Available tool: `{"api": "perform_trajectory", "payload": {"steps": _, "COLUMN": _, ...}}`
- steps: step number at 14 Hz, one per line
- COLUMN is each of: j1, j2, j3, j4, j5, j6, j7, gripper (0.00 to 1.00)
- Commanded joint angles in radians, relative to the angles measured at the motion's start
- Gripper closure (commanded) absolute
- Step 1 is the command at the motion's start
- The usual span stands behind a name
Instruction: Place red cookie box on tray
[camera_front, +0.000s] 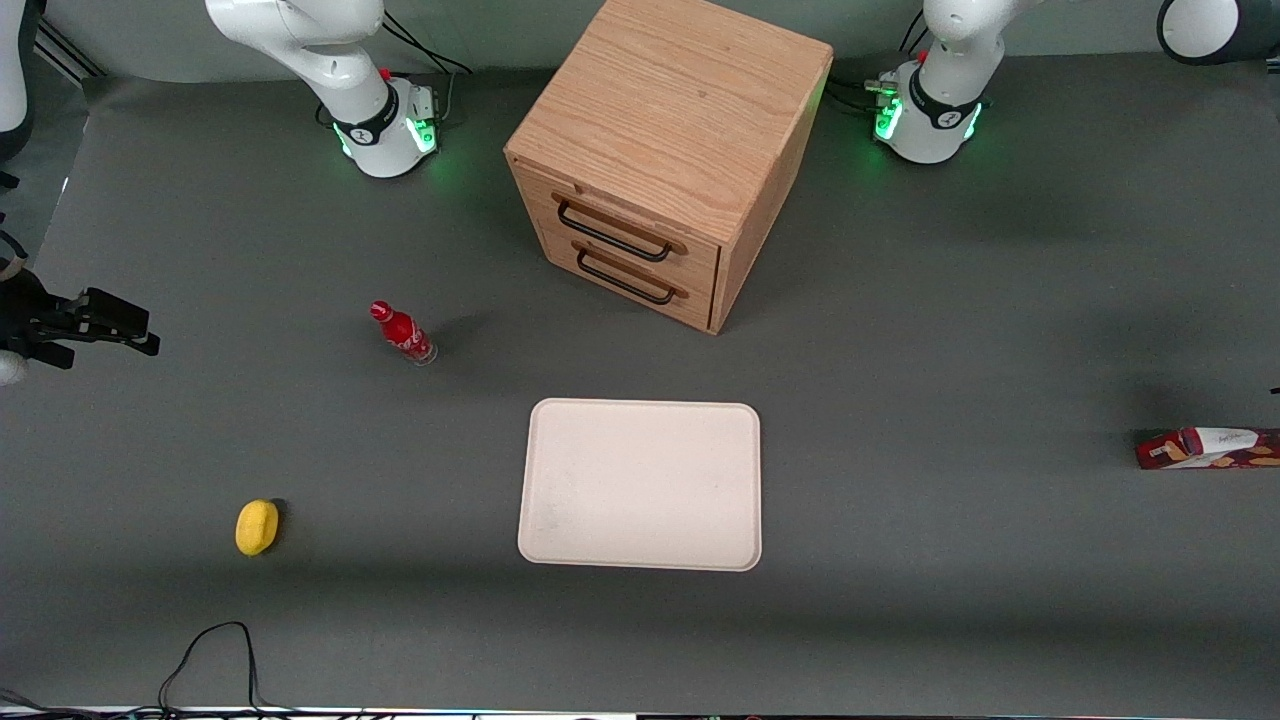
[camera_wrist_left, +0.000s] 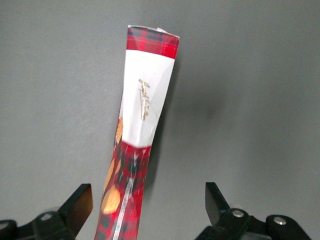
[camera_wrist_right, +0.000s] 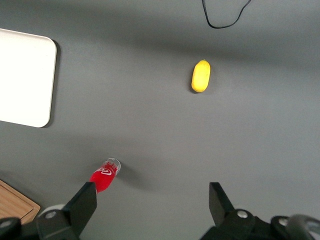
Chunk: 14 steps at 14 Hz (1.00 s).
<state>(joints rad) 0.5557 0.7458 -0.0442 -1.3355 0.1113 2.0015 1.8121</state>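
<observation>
The red cookie box (camera_front: 1208, 447) lies flat on the grey table at the working arm's end, partly cut off by the front view's edge. The left wrist view shows its tartan end, white section and orange cookie pictures (camera_wrist_left: 142, 115). My gripper (camera_wrist_left: 147, 196) hovers over the box's red part, open, with the carton between the fingers (camera_wrist_left: 80, 200) and nearer to one of them, touching neither. The gripper is outside the front view. The cream-white tray (camera_front: 640, 485) lies flat mid-table, nearer the front camera than the cabinet, with nothing on it.
A wooden drawer cabinet (camera_front: 660, 150) with two black handles stands mid-table. A small red bottle (camera_front: 403, 333) and a yellow lemon-like object (camera_front: 257, 526) sit toward the parked arm's end. A black cable (camera_front: 210, 650) loops at the table's near edge.
</observation>
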Motion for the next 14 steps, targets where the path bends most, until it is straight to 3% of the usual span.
{"api": "perform_trajectory", "payload": {"steps": 1, "j1": 0.0, "j2": -0.017, "j3": 0.004, "j4": -0.088, "j5": -0.024, "j6": 0.092, "j7": 0.029, "gripper": 0.0}}
{"api": "perform_trajectory", "payload": {"steps": 10, "j1": -0.002, "j2": 0.026, "j3": -0.016, "j4": -0.087, "j5": -0.028, "j6": 0.175, "j7": 0.059, "gripper": 0.04}}
{"api": "perform_trajectory", "payload": {"steps": 11, "j1": -0.002, "j2": 0.026, "j3": -0.016, "j4": -0.087, "j5": -0.028, "j6": 0.175, "j7": 0.061, "gripper": 0.15}}
{"api": "perform_trajectory", "payload": {"steps": 13, "j1": -0.003, "j2": 0.026, "j3": -0.016, "j4": -0.085, "j5": -0.031, "j6": 0.175, "j7": 0.111, "gripper": 0.99}}
{"api": "perform_trajectory", "payload": {"steps": 14, "j1": -0.003, "j2": 0.027, "j3": -0.016, "j4": -0.083, "j5": -0.044, "j6": 0.177, "j7": 0.116, "gripper": 1.0}}
